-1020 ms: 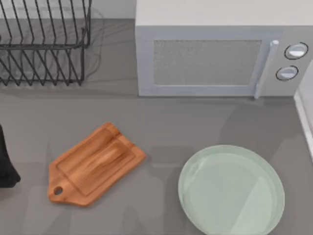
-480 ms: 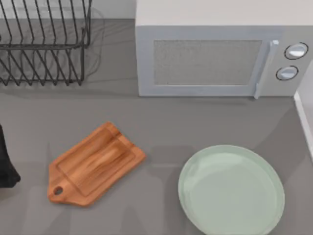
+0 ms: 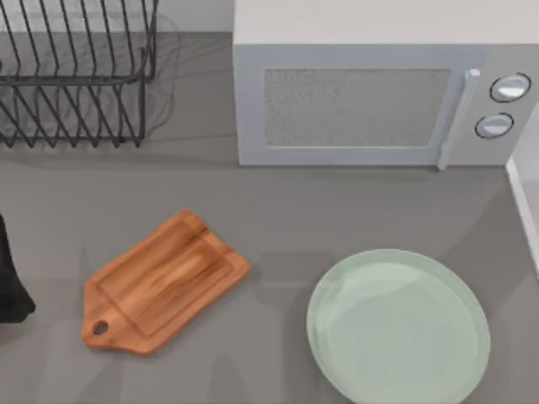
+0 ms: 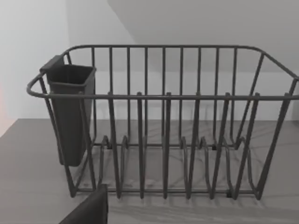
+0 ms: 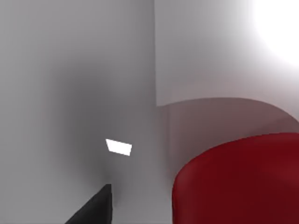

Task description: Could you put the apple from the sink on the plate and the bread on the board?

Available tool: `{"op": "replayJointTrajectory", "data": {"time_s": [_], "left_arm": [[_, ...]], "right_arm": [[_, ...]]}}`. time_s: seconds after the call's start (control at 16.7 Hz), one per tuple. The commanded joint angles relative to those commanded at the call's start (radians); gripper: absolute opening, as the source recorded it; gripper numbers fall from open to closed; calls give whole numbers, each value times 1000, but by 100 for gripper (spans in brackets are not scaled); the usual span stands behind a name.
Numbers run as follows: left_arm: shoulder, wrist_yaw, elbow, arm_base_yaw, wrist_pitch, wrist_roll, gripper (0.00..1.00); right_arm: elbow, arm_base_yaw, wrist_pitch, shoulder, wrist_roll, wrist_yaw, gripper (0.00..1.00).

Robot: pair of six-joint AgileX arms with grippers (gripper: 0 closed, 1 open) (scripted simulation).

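The right wrist camera is looking down at the red apple [image 5: 238,179], close below it against the pale sink wall [image 5: 93,93]; one dark fingertip [image 5: 93,207] is showing beside the fruit, and I cannot tell how the fingers are set. The left arm [image 3: 10,278] is idling at the table's left edge, facing the dish rack [image 4: 163,121]. The plate [image 3: 397,326] at near right and the cutting board [image 3: 164,282] at its left are lying bare. The glossy apple may roll away if a finger nudges it off-centre.
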Motion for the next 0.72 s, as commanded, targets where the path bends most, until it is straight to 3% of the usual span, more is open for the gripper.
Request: {"op": "replayJointTrajectory", "data": {"time_s": [0.72], "left_arm": [[0,0,0,0,0,0,100]], "right_arm": [[0,0,0,0,0,0,2]]}}
